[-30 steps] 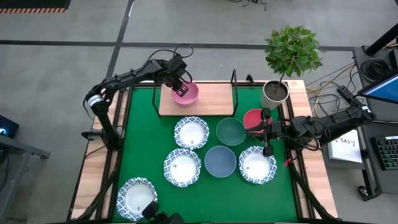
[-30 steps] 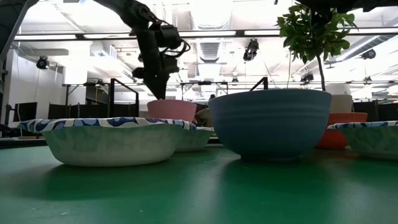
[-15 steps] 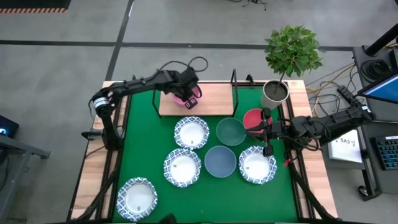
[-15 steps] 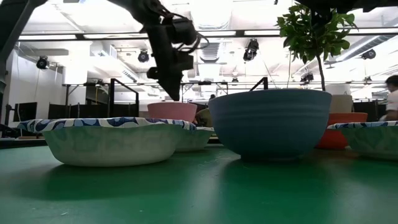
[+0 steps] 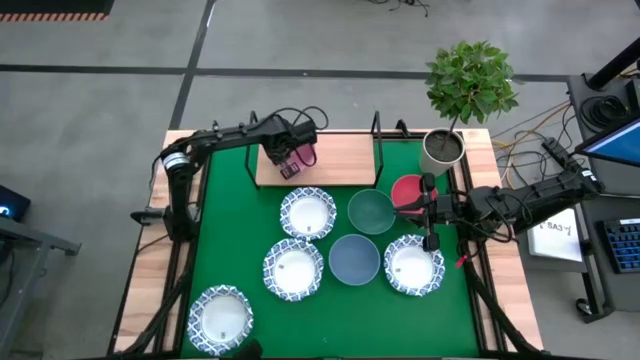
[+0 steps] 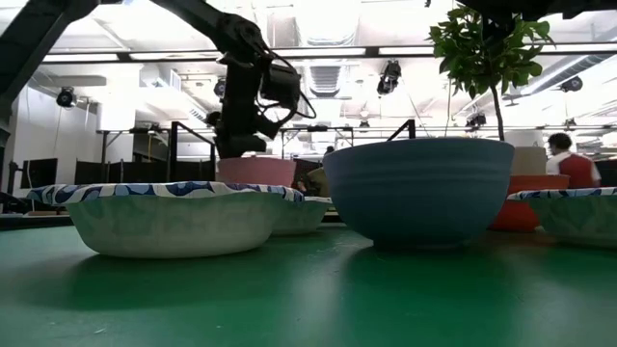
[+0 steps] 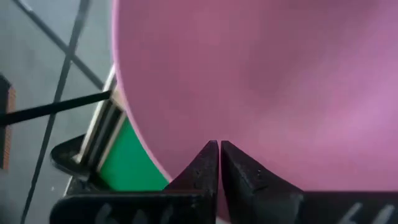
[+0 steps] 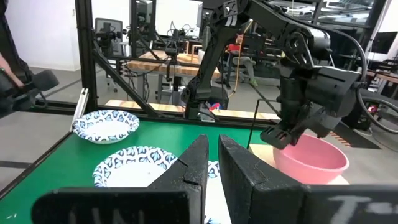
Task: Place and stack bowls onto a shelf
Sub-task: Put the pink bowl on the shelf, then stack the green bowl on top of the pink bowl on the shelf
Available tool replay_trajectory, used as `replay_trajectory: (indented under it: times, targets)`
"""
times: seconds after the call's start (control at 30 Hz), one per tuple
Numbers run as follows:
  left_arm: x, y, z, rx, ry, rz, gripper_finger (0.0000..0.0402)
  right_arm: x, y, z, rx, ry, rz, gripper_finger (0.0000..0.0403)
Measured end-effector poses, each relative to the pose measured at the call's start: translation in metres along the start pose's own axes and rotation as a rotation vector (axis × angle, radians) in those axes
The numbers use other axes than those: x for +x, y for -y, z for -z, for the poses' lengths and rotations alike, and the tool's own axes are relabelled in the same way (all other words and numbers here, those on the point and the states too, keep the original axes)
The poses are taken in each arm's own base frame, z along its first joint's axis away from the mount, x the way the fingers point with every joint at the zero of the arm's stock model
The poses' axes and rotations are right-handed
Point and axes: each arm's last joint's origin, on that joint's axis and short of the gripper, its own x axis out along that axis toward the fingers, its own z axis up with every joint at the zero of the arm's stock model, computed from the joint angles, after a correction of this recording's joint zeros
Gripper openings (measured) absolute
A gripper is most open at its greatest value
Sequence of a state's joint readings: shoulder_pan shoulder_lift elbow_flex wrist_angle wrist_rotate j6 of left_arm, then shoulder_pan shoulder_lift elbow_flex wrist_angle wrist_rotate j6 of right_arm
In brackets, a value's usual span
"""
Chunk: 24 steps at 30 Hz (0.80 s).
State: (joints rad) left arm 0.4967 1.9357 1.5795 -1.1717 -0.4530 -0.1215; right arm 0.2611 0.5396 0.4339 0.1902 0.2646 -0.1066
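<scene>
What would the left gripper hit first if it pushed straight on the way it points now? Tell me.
Probably the pink bowl on the shelf: the left gripper points straight into it, fingers nearly together, and the bowl fills the wrist view. The gap is unclear.

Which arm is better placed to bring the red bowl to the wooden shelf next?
The right arm, probably: its gripper is beside the plain red bowl, while the left gripper is over the pink bowl on the light-wood shelf.
</scene>
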Motion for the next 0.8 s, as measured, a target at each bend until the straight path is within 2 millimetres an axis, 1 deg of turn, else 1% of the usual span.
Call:
replay_trajectory:
  times: [0.27,0.37,0.43,0.53,0.63,0.7,0.8]
  targets:
    - [0.001,-0.010,-0.002,-0.019,-0.004,-0.013,0.0000,0.000,0.000,0.000,0.001,0.000,0.000,0.0029]
    - [-0.003,-0.012,-0.004,-0.025,0.015,-0.032,0.0000,0.000,0.000,0.000,0.001,0.000,0.000,0.0029]
    - [-0.011,-0.011,-0.004,-0.017,0.026,-0.034,0.0000,0.000,0.000,0.000,0.002,0.000,0.000,0.0029]
    - [-0.032,-0.007,0.001,0.001,0.083,-0.025,0.0000,0.000,0.000,0.000,0.032,-0.004,-0.001,0.0029]
    - [-0.062,0.000,0.012,0.033,0.171,-0.008,0.0000,0.004,-0.001,0.003,0.073,-0.021,-0.004,0.0029]
    - [-0.084,0.009,0.024,0.054,0.249,0.012,0.0000,0.008,-0.003,0.009,0.109,-0.053,-0.004,0.0029]
    - [-0.117,0.032,0.047,0.091,0.423,0.071,0.0000,0.018,-0.007,0.019,0.175,-0.108,-0.003,0.0029]
